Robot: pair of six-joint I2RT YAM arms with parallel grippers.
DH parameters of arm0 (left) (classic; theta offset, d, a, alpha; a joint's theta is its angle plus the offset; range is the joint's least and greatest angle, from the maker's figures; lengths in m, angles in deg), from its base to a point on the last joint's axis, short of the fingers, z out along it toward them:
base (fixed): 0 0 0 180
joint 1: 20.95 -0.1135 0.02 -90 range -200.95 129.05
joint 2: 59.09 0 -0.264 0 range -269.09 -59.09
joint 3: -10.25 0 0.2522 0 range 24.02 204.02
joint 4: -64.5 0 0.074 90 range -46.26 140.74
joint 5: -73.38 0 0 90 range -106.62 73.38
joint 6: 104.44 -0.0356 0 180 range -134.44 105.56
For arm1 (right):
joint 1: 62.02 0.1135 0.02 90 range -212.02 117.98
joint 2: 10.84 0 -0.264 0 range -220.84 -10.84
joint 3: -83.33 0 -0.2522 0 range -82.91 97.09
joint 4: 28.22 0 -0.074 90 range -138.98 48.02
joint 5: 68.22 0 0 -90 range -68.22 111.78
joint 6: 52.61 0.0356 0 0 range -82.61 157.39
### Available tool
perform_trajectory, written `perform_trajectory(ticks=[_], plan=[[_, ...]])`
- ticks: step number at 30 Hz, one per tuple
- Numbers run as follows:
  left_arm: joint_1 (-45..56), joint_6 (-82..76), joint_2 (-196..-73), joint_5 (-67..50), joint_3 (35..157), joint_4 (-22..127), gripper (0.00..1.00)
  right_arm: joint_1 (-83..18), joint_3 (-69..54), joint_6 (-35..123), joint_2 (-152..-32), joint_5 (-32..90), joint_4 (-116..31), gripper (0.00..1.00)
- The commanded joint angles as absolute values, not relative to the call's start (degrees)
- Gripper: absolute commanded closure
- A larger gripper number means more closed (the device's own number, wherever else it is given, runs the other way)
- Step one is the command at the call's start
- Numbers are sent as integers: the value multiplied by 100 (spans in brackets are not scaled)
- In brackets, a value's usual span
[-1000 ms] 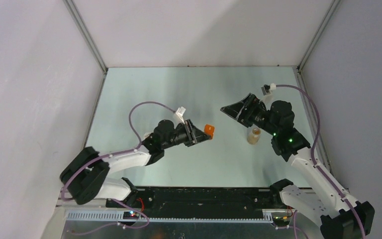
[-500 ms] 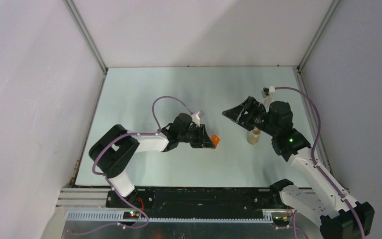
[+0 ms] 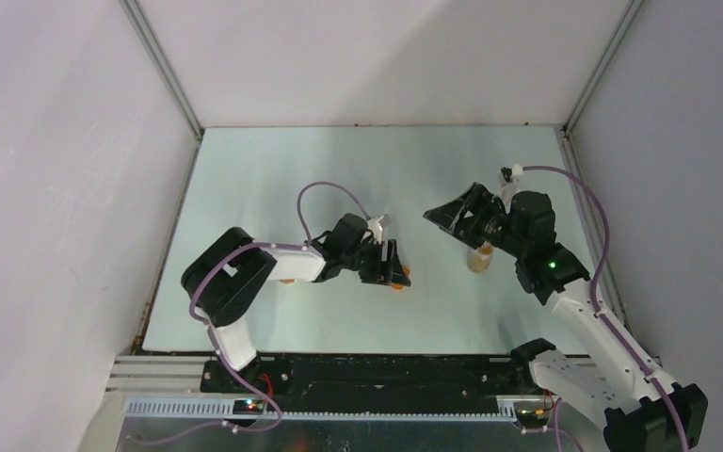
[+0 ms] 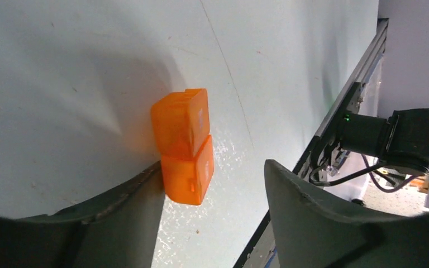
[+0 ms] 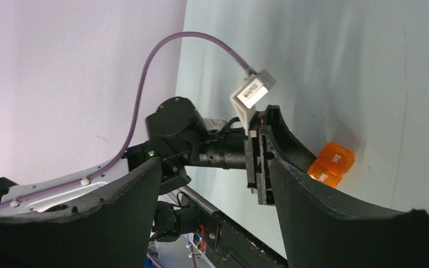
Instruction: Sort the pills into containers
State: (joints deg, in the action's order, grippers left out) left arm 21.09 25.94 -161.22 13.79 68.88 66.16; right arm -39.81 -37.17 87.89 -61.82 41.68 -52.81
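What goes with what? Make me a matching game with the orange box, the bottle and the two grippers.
Things:
1. box
2. bottle
3. left gripper
4. right gripper

Descriptions:
A. brownish, half hidden by the right arm
B. open, up in the air, empty
C. orange, two joined parts
D. open, down low, touching the box

Pairs: 1-C, 2-A, 3-D, 4-B

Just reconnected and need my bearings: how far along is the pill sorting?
Done: nothing I can confirm. The orange container lies on the table, and no loose pills show in any view. In hand: nothing is gripped. The left gripper is open around the container, one finger against it. The right gripper is open and empty near the small bottle. Left: seemingly the whole sort.
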Motion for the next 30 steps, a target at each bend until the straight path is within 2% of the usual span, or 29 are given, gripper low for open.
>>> perform_trajectory(ticks=[1,5,7,14,17,19,22,28,30], plan=[[2041,1847,-15948,519,7045,5555,16,-4069,-3694,8827,-6083,4050,-5498,25],[2008,1660,-15631,-78,7109,5028,2,-4107,-3690,8768,-5985,3985,-5668,25],[2009,1634,-15407,-372,7089,4806,1,-4132,-3688,8720,-5904,3911,-5774,25],[2003,1392,-13971,-1104,7056,3945,1,-4253,-3404,8202,-5601,3204,-6872,24],[2017,1314,-12696,-1527,7082,3607,1,-4332,-3035,7917,-5422,2645,-7476,23],[2030,1351,-11869,-2262,7169,3283,1,-4398,-2789,7699,-5247,2287,-7884,21],[2081,1127,-10871,-3395,7550,2614,1,-4482,-2476,7391,-4984,1635,-8420,16],[2107,412,-9066,-4126,8005,2271,1,-4516,-1633,7090,-4617,369,-9215,1],[2106,328,-8679,-4363,8127,2157,1,-4519,-1377,6997,-4500,-178,-9392,1]])
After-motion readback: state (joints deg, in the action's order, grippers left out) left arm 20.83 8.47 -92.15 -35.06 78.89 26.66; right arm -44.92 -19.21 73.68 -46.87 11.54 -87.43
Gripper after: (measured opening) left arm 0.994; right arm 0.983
